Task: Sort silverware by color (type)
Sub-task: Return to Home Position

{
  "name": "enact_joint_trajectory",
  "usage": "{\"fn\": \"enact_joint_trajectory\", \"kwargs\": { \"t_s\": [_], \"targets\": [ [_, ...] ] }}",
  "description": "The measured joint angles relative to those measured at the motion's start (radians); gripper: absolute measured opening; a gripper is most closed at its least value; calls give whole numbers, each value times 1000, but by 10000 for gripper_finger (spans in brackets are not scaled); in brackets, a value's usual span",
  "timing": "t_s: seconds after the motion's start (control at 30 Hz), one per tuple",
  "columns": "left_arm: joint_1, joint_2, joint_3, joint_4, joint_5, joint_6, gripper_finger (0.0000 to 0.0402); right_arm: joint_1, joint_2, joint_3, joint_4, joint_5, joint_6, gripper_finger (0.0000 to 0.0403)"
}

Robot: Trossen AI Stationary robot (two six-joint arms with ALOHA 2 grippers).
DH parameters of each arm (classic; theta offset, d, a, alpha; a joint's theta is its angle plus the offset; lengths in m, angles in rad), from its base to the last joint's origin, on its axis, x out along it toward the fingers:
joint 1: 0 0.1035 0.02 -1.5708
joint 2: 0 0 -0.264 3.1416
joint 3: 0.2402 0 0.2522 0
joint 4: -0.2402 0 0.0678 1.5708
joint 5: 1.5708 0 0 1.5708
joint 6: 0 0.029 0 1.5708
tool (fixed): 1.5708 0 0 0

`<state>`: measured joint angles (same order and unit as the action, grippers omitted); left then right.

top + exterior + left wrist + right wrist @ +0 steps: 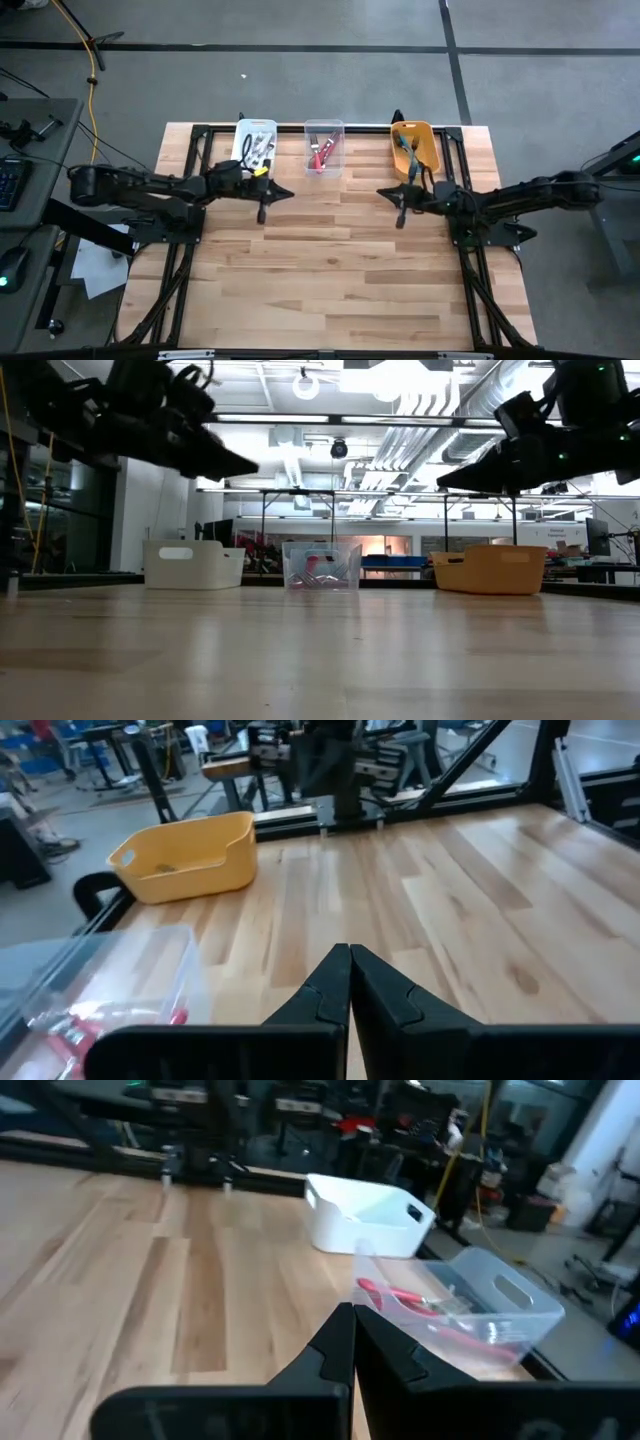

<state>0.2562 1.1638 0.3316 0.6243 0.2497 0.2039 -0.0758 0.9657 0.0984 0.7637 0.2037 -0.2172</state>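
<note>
A pale wooden butcher-block table [330,270] carries three rectangular plastic bins in a row along its 12 o'clock edge in the high view. A white bin [256,123] sits at about 11 o'clock, a clear bin [324,124] at 12 o'clock and an orange-yellow bin [428,150] at about 1 o'clock. They stand apart from one another. All the silverware that shows lies inside them: the white-handled forks [258,150] in the white bin, the red-pink-handled forks [320,155] in the clear bin and the teal-blue-handled forks [404,148] in the orange-yellow bin. The left gripper [285,192] reaches in from 9 o'clock. It hangs above bare wood just toward 6 o'clock from the gap between the white and clear bins, its tip pointing to 3 o'clock. Its two dark fingers [320,995] are pressed tip to tip with nothing between them. The right gripper [385,192] reaches in from 3 o'clock and mirrors it, just toward 6 o'clock from the orange-yellow bin's corner and pointing to 9 o'clock. Its fingers [325,1350] are likewise closed together and empty. The two grippers face each other, well apart. In the low view both hang high above the tabletop.
</note>
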Motion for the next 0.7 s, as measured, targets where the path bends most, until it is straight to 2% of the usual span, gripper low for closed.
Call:
{"fn": "enact_joint_trajectory", "kwargs": {
  "t_s": [0.33, 0.43, 0.7],
  "targets": [
    [101, -229, -135, -13, 40, -9, 1, 15, -91, -89, -2, -3, -13, 0],
    [119, -309, -156, -52, 71, -19, 1, 20, -154, -89, -91, -6, 9, 0],
    [131, -476, -165, -216, 66, -4, 1, 38, -320, -89, -223, -11, -27, 0]
  ]
}}
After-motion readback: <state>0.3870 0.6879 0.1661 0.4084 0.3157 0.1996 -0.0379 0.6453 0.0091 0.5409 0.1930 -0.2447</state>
